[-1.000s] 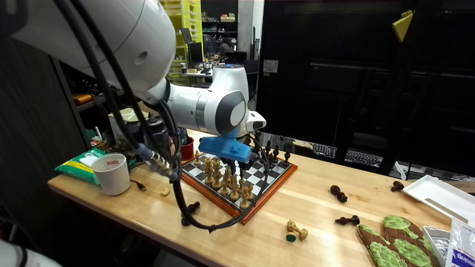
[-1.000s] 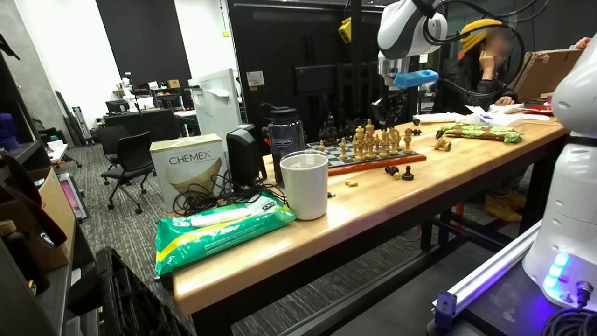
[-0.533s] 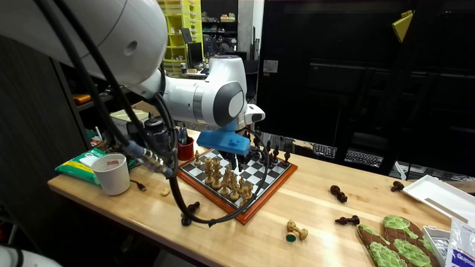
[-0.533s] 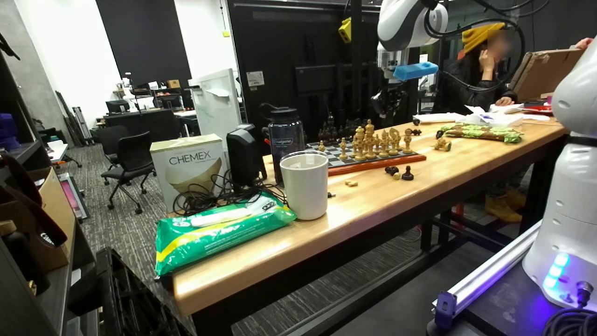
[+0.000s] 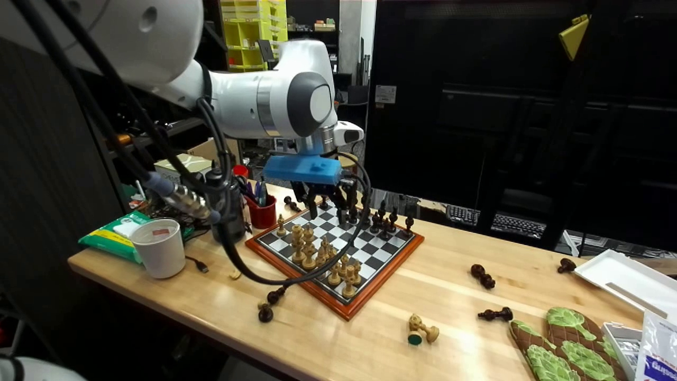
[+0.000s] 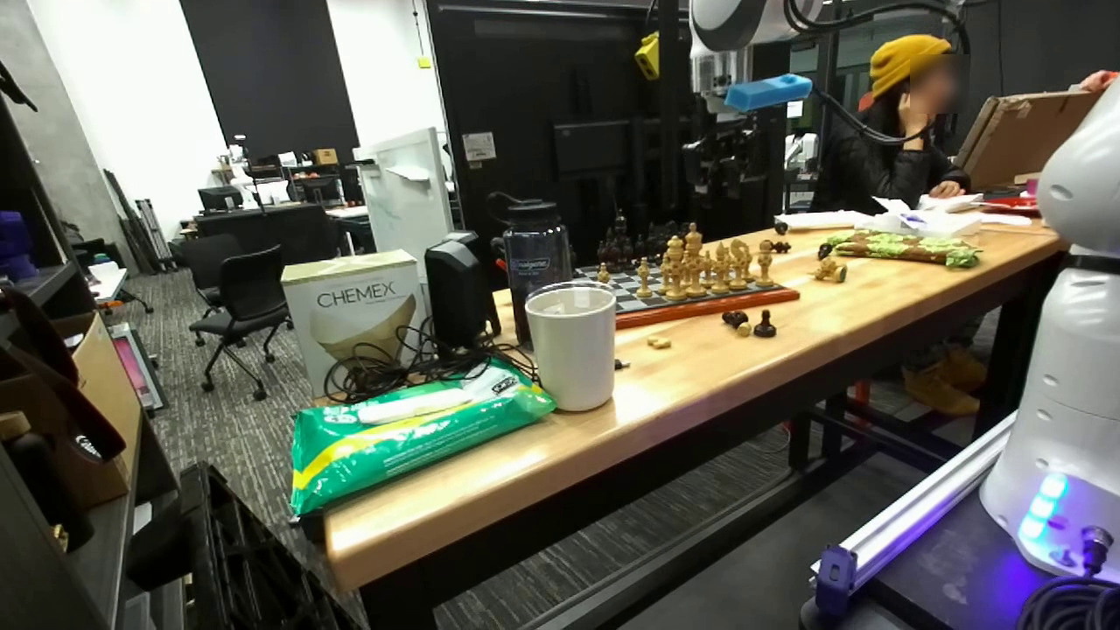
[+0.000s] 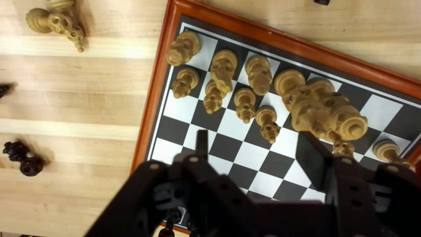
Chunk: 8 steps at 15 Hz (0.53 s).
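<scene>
The gripper [image 7: 256, 153] hangs above the chessboard [image 7: 296, 45], its jaws spread wide, holding nothing; checkered squares show between the fingertips. In both exterior views it is apart from the chessmen below. In the wrist view, pale wooden chessmen [image 7: 223, 70] stand on the board ahead of the jaws: a pale pawn [image 7: 268, 126] just ahead of the gap, and a lone pawn [image 7: 386, 149] past the jaws to the right. Well left of the jaws, a dark chess piece [image 7: 31, 166] lies on the wooden table [image 7: 82, 108]. In an exterior view, dark chessmen [image 5: 393, 217] stand right of the jaws, and a red pen cup [image 5: 263, 216] left.
</scene>
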{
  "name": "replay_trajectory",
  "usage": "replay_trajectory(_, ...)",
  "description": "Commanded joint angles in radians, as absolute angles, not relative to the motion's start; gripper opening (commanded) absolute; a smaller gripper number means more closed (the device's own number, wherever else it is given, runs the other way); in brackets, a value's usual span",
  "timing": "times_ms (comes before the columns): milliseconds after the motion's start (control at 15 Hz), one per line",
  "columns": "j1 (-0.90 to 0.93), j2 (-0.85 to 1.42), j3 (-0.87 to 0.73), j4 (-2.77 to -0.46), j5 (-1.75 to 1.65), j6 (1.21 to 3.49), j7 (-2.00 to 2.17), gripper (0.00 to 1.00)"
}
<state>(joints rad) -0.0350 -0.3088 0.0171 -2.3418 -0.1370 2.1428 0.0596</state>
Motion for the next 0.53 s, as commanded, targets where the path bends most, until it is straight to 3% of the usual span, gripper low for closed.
replay_trajectory(0, -0.008, -0.315, 0.036, -2.242, -0.090, 1.976, 0.084, 0.98)
replay_trajectory(467, 0.032, -0.304, 0.048, -2.108, 0.049, 1.782, 0.113, 1.00)
